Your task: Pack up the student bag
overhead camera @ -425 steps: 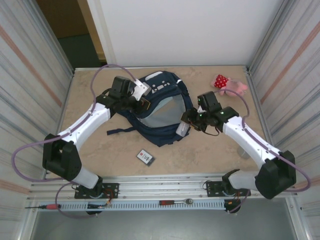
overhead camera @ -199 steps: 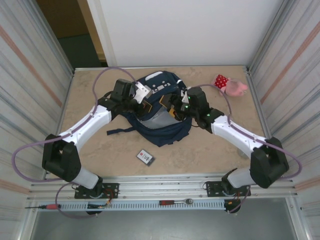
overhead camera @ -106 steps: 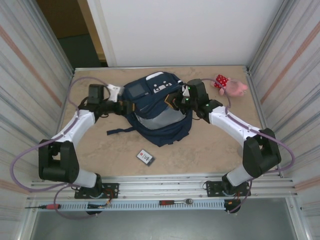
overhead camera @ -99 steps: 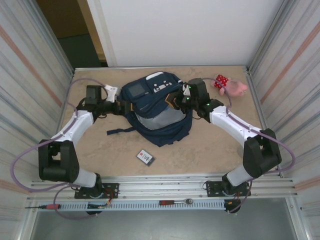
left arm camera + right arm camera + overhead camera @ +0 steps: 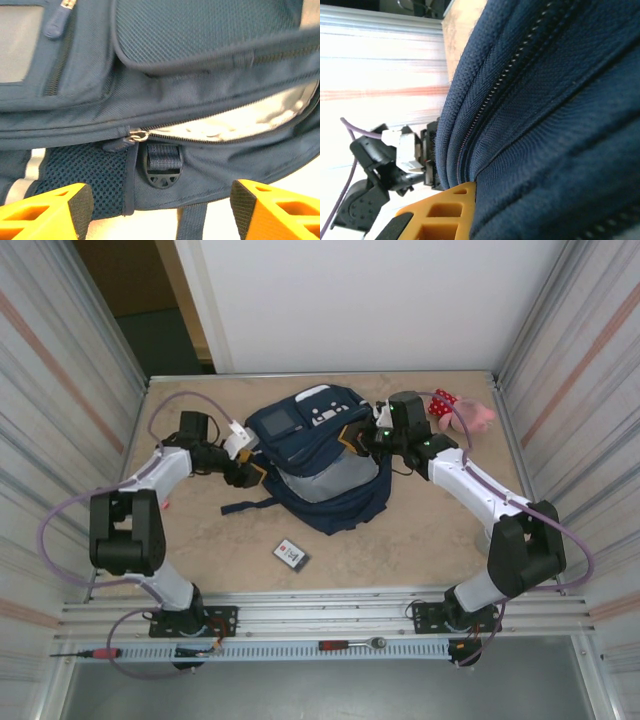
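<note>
The left gripper (image 5: 248,470) sits at the 9 o'clock side of the student bag (image 5: 320,475). Its two orange fingers (image 5: 47,212) are spread wide and released, gripping nothing. In the left wrist view the bag's side lies just ahead of them, showing one zip slider (image 5: 136,135) on a partly parted zip with pale lining behind it, and one black strap buckle (image 5: 163,167) below. The one bag lies flat in the middle of the table (image 5: 430,530). Its white patch (image 5: 312,393) is at 12 o'clock, and the marks on it are too small to read. At the bag's 6 o'clock lies one small dark card (image 5: 290,554) with a pale label, also unreadable. The right gripper (image 5: 358,437) is at the bag's 2 o'clock edge. One orange finger (image 5: 437,217) presses against the navy fabric and the other is hidden, but the gripper is clenched on it. Further out at 2 o'clock lies one pink plush toy (image 5: 462,412) in a red dotted dress, apart from the bag.
</note>
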Robot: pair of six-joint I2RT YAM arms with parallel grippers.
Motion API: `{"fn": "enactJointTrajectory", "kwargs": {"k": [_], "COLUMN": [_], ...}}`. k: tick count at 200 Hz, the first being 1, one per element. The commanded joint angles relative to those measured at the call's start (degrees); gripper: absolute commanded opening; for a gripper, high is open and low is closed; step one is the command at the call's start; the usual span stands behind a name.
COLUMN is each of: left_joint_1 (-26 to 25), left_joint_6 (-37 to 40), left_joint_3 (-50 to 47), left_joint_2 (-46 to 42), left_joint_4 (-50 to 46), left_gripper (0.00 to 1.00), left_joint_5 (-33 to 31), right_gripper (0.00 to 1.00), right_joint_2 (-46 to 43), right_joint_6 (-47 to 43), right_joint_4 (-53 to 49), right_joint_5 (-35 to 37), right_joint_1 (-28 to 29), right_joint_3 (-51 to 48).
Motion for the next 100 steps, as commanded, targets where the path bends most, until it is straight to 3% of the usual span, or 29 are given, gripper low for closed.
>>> {"fn": "enactJointTrajectory", "kwargs": {"k": [1,71,100], "left_joint_1": [-1.60,-5.38,-5.87], "left_joint_6": [15.41,18.73,13.50], "left_joint_3": [2.33,10.13,11.79], "left_joint_2": [2.75,11.90,14.04], "left_joint_4": [-4.96,-6.51,-3.41], "left_gripper": [0.75,0.76,0.78], "left_joint_5": [-1.98,-4.29,-5.83], "right_gripper": [0.01,0.02,0.02], "right_joint_2": [-0.31,-0.71,-1.10], "right_joint_6": [-1.98,-1.92,-1.91], "right_joint_4": [1.80,0.45,0.15], "right_joint_5": [-2.63,-4.60,-5.12], "right_joint_1": [-0.46,-1.48,-2.42], "right_joint_3": [1.75,-0.93,-1.83]}}
